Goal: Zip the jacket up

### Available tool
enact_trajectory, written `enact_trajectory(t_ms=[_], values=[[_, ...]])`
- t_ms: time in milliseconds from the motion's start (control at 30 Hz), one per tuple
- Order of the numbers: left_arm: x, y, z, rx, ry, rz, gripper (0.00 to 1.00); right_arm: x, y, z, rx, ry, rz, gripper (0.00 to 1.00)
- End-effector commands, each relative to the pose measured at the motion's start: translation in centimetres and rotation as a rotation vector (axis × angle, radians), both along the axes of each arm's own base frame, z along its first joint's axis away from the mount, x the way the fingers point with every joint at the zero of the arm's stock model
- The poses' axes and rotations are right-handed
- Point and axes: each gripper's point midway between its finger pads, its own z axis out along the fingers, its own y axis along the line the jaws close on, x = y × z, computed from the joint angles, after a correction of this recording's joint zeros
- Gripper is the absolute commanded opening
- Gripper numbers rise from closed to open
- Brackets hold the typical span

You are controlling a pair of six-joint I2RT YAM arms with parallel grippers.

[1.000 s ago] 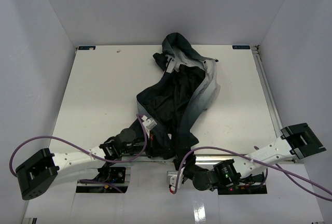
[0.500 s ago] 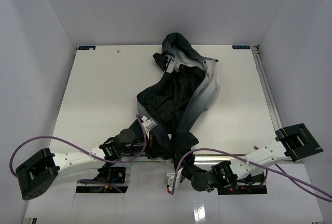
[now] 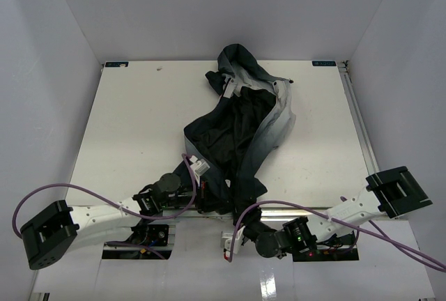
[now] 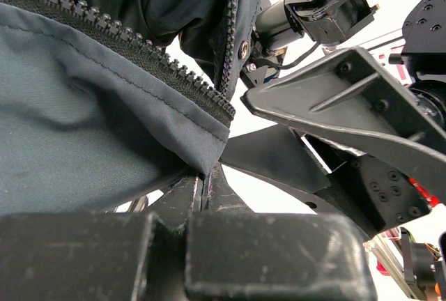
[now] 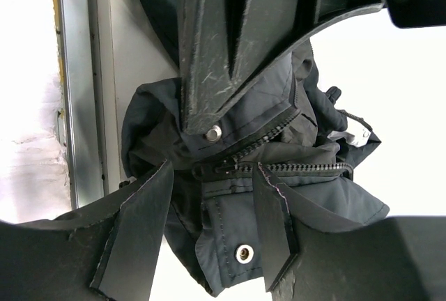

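The jacket [image 3: 244,123], dark navy with light grey panels, lies crumpled and open on the white table [image 3: 132,127], hood at the far end and hem at the near edge. My left gripper [image 3: 209,202] is shut on the hem corner below the zipper teeth [image 4: 139,57]; the left wrist view shows the jaws [image 4: 207,175] pinching the grey fabric [image 4: 83,141]. My right gripper [image 3: 241,219] is open just in front of the hem. In the right wrist view its open fingers [image 5: 212,167] flank the zipper slider [image 5: 224,167] and a snap flap [image 5: 244,253] without touching them.
A metal rail [image 3: 306,209] runs along the table's near edge and also shows in the right wrist view [image 5: 83,71]. Purple cables [image 3: 83,191] loop from both arms. White walls enclose the table on three sides.
My right arm has shifted a little left, bringing its open gripper closer to the jacket's hem. The left gripper and the jacket have not moved.
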Motion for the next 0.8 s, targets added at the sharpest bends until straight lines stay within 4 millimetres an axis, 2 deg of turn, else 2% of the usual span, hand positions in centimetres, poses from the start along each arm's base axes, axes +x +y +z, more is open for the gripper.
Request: enact_trajectory(t_ms=[0, 133, 467, 767], values=[[-0.4, 0.0, 1.0, -0.029, -0.007, -0.023, 0.00, 0.2, 0.3, 0.5, 0.044, 0.000, -0.024, 0.55], [-0.5, 0.1, 0.9, -0.027, -0.008, -0.024, 0.00, 0.6, 0.3, 0.7, 0.050, -0.007, -0.036, 0.53], [-0.2, 0.1, 0.1, 0.001, -0.003, -0.011, 0.00, 1.1, 0.3, 1.7, 0.091, -0.013, -0.053, 0.33], [-0.1, 0.1, -0.2, 0.012, -0.003, -0.008, 0.00, 1.1, 0.3, 2.0, 0.101, -0.011, -0.057, 0.23]])
